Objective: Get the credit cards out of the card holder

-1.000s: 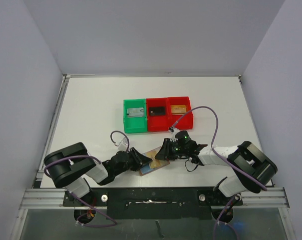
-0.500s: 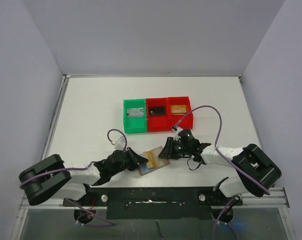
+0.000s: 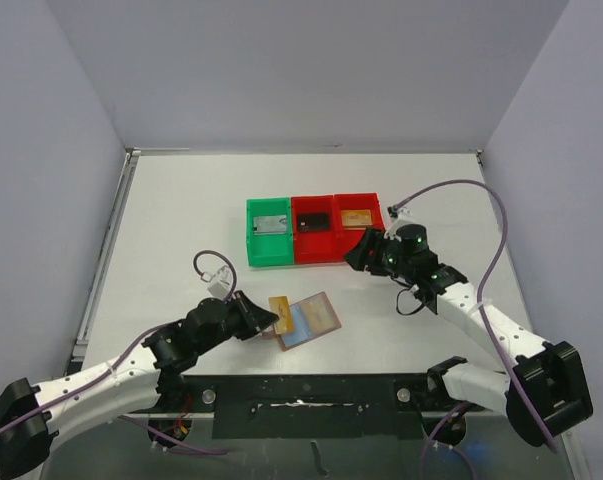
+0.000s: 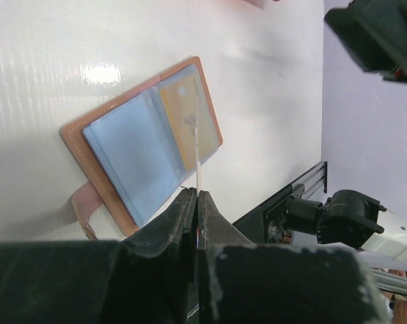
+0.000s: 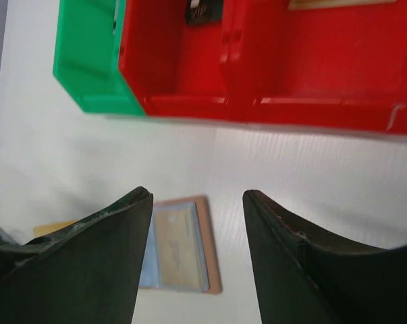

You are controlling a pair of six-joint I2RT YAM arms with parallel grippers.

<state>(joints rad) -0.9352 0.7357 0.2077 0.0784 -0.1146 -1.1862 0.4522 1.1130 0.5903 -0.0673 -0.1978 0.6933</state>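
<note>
Scene: the card holder (image 3: 316,318) lies spread open on the tabletop (image 3: 181,220), light-blue lining up, between the two arms
Left end effector (image 3: 264,322): clenched on the edge of a tan credit card (image 3: 279,312), just left of the card holder; its wrist view shows that card edge-on, a thin pale line over the open pockets
Right end effector (image 3: 364,252): released, jaws apart and grasping nothing, raised well beyond the card holder's right side
Inside the card holder: a second card (image 4: 183,121), yellowish, shows in one pocket
Bins (image 3: 316,230): one green and two red, beyond the card holder, each with a small flat item in it
Step in hand: drawing the tan card out; whether it is fully clear of its pocket cannot be told
Next move: it likely calls for lifting the card away without dragging the holder along, then going back for the yellowish one
</note>
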